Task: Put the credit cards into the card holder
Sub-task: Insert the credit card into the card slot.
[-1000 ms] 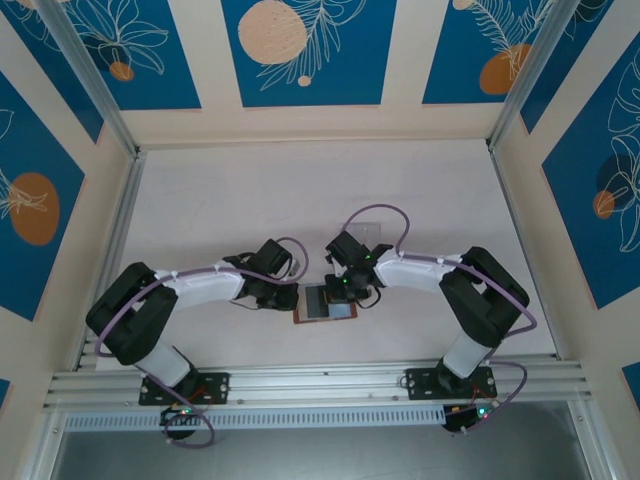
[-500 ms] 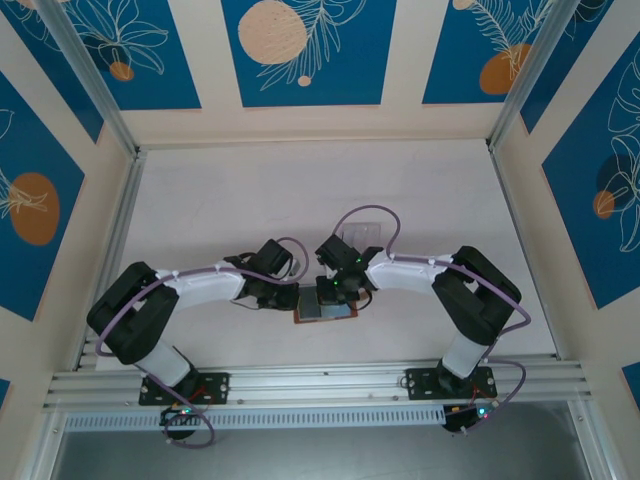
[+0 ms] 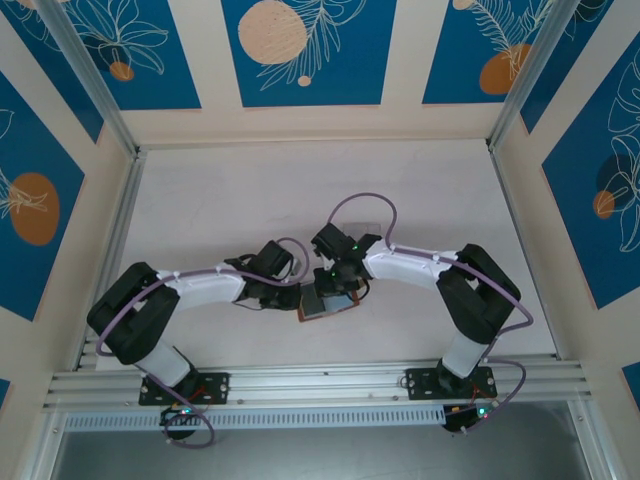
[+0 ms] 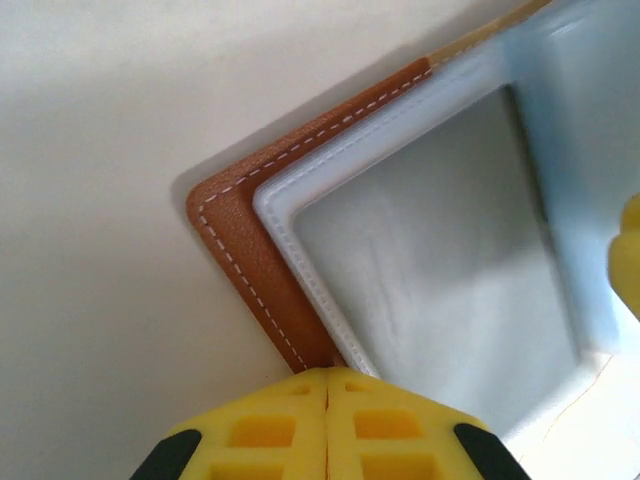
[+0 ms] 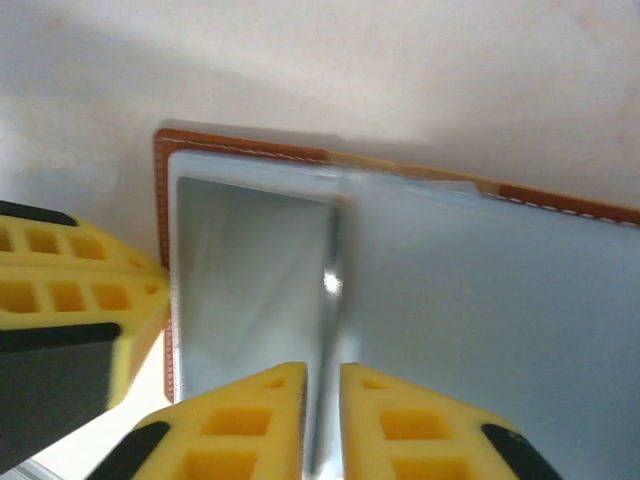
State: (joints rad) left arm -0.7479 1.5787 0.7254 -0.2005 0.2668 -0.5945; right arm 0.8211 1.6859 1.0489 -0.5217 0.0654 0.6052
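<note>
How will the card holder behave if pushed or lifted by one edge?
The card holder looks thin and light, so a push would probably slide it on the smooth table; the left fingers seem to pin it. Stitched leather, it would likely flop when lifted.

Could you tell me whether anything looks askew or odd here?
Nothing damaged. The card holder lies open and askew; the left tool sits shut at its rim, the right tool is slightly open above its middle.
</note>
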